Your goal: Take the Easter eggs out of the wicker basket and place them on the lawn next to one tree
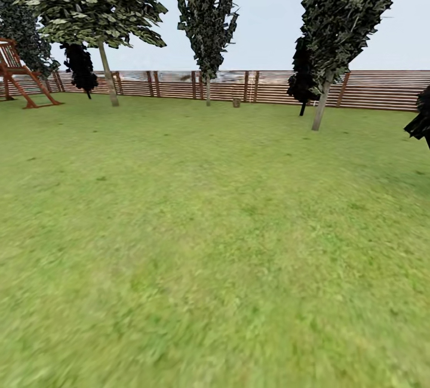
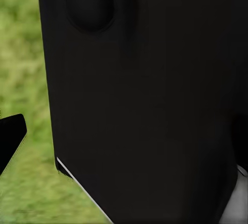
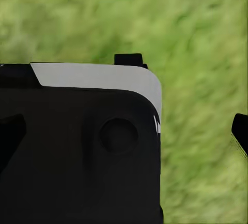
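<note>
The lawn stretches wide and flat ahead of me in the garden. Three trees with pale trunks stand near the far fence: one at the left, one in the middle and one at the right. A small brown thing by the fence may be the wicker basket; it is too far to tell. The Easter eggs are out of view. My left gripper and right gripper hang open and empty over grass, each in front of a black part of the robot's body.
A brown slatted fence closes the far side. A wooden playset stands at the far left. Dark bushes sit at the left, the right and the right edge.
</note>
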Tool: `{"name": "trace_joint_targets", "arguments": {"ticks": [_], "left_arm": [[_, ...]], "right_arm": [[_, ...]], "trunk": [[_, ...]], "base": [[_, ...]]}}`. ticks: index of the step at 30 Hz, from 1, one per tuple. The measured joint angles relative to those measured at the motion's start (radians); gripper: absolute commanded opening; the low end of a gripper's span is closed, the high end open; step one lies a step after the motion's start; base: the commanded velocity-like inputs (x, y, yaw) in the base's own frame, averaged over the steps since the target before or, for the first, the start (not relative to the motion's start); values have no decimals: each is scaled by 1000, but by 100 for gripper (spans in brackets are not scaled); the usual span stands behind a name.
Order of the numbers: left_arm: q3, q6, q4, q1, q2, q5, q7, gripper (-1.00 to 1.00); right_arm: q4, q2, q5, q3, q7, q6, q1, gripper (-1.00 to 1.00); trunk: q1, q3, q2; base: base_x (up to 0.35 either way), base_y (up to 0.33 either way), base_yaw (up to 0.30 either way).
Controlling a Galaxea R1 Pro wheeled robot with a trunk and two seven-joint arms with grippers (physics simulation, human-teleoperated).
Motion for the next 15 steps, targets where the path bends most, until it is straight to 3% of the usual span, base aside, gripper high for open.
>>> {"name": "trace_joint_targets", "arguments": {"ticks": [15], "left_arm": [[0, 0, 0, 0, 1, 0, 0, 100]], "right_arm": [[0, 0, 0, 0, 0, 0, 0, 100]], "trunk": [[0, 0, 0]], "base": [[332, 0, 0]]}}
